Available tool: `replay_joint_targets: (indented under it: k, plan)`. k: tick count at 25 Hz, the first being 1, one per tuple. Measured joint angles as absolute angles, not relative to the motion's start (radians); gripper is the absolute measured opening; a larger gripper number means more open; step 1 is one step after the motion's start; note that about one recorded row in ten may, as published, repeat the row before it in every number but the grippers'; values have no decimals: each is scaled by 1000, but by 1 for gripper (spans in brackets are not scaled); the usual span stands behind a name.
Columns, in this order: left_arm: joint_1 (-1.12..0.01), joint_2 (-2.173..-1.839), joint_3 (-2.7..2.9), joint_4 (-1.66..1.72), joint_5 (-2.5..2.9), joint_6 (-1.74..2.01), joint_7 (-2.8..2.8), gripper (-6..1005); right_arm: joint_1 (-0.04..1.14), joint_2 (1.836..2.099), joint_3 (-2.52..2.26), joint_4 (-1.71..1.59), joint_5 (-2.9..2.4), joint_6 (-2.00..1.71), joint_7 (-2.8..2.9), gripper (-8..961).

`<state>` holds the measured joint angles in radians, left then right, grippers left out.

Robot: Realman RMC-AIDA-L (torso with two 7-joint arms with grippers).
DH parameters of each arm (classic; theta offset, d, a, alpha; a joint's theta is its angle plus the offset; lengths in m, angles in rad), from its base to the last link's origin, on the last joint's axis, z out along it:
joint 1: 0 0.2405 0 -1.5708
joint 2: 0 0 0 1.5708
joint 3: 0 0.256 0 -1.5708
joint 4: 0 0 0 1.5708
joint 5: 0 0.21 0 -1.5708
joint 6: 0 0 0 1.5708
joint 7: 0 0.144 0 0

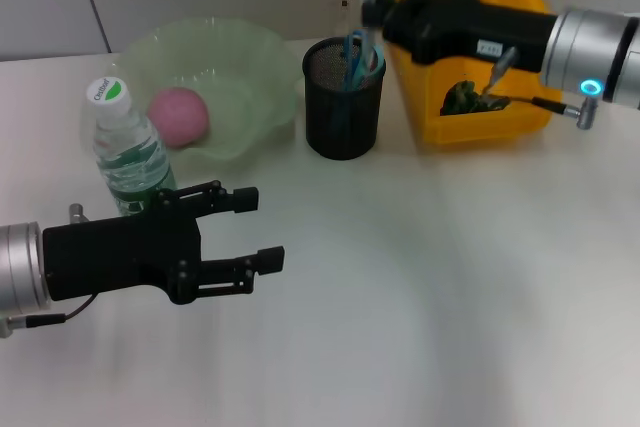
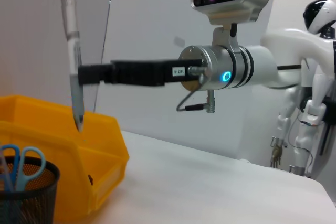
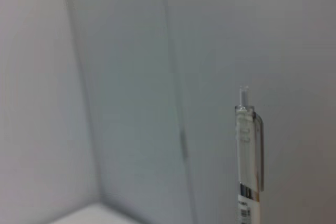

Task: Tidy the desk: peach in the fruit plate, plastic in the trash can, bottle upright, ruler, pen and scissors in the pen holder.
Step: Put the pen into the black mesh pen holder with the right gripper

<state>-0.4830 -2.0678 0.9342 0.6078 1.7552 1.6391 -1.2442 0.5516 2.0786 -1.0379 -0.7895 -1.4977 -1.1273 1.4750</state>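
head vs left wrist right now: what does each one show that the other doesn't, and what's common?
Head only: the peach in the fruit plate, the upright bottle, the open left gripper low over the desk, and something green inside the trash can.

Left wrist only: the full pen hanging point-down, and a white robot beyond the desk.

Both: the right gripper gripping the pen above the pen holder, the scissors already in it, and the yellow trash can beside it.
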Motion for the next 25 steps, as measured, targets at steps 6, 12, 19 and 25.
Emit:
replay_joint_targets:
  k: [6, 12, 19, 25]
  plan:
    - [-477, -2068, 934, 592, 1732, 1627, -1227, 802, 574, 2077, -1004, -698, -1353, -1077, 1331, 120]
    - [-472, -2068, 934, 585, 1719, 1621, -1214, 802, 639, 2077, -1010, -584, -1348, -1019, 1272, 120]
    - [-470, -2068, 934, 584, 1717, 1620, -1214, 802, 708, 2079, -1023, -454, -1353, -936, 1228, 119]
    - [-469, -2067, 935, 571, 1716, 1620, -1212, 802, 725, 2082, -1055, -427, -1353, -892, 1218, 119]
